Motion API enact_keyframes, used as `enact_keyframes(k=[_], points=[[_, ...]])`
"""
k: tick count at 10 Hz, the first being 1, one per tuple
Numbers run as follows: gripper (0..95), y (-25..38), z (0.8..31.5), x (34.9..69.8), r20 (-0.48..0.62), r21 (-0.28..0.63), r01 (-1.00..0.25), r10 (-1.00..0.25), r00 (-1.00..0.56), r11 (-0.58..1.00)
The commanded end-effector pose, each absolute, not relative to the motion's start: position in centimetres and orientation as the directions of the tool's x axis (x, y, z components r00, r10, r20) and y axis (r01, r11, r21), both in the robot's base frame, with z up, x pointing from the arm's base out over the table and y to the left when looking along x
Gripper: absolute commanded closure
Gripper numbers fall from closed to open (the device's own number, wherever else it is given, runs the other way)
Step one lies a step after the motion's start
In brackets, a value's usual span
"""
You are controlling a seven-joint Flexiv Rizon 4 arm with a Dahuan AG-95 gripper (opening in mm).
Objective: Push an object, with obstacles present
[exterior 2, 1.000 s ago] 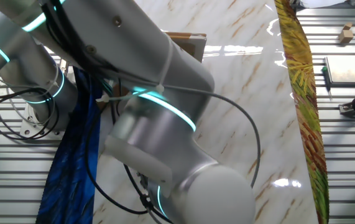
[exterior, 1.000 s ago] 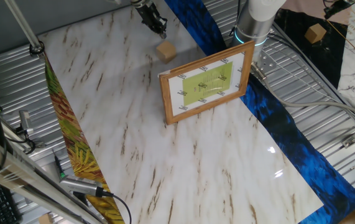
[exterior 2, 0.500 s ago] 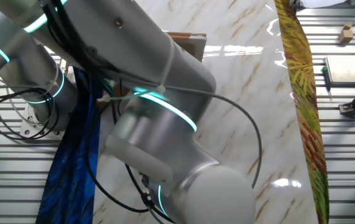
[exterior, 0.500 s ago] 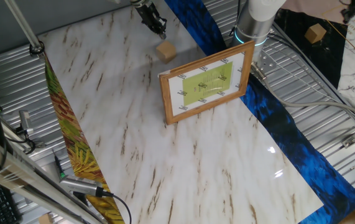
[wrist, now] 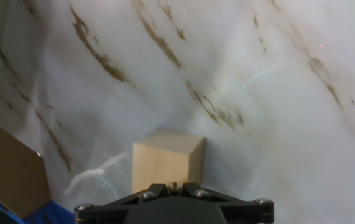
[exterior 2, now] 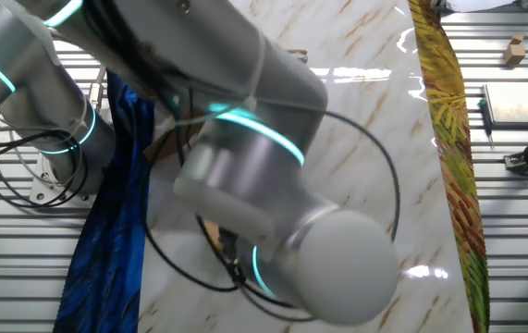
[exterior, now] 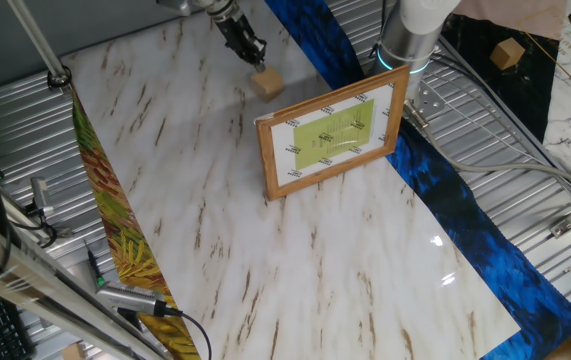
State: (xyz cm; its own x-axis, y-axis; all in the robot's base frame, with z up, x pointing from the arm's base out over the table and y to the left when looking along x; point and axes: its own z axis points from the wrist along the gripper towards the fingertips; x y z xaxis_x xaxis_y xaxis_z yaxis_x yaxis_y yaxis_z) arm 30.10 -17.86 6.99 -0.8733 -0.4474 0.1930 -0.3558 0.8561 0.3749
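Your marbled tabletop (exterior: 295,270) fills the scene. The arm (exterior 2: 273,176) reaches across to its far edge, with the wrist angled down. A framed picture (exterior: 333,135) stands upright near the middle. The claw (exterior: 252,50), its fingers together, sits just beside the small wooden block (exterior: 267,83), which lies near the frame's far corner.

Table (exterior: 265,260): white marble pattern, brown veins.
Blue cloth (exterior: 465,215): strip along the table's right edge.
Leaf-print cloth (exterior: 115,215): strip along the left edge.
Ribbed metal base (exterior: 15,140): beside the table.
Spare wooden cube (exterior: 508,53): far right, off the table.
Grey tool (exterior: 125,299): near left, black cable attached.
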Motion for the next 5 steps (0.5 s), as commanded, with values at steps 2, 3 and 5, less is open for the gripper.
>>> enact_keyframes(k=[2, 3, 5], points=[[95.0, -16.8, 7.0, 30.7, 0.187, 0.378, -0.352, -0.443, -0.877, 0.856], [95.0, -16.5, 7.0, 30.9, 0.187, 0.380, -0.349, -0.440, -0.878, 0.857], [95.0, -15.6, 7.0, 31.3, 0.187, 0.388, -0.334, -0.428, -0.884, 0.859]])
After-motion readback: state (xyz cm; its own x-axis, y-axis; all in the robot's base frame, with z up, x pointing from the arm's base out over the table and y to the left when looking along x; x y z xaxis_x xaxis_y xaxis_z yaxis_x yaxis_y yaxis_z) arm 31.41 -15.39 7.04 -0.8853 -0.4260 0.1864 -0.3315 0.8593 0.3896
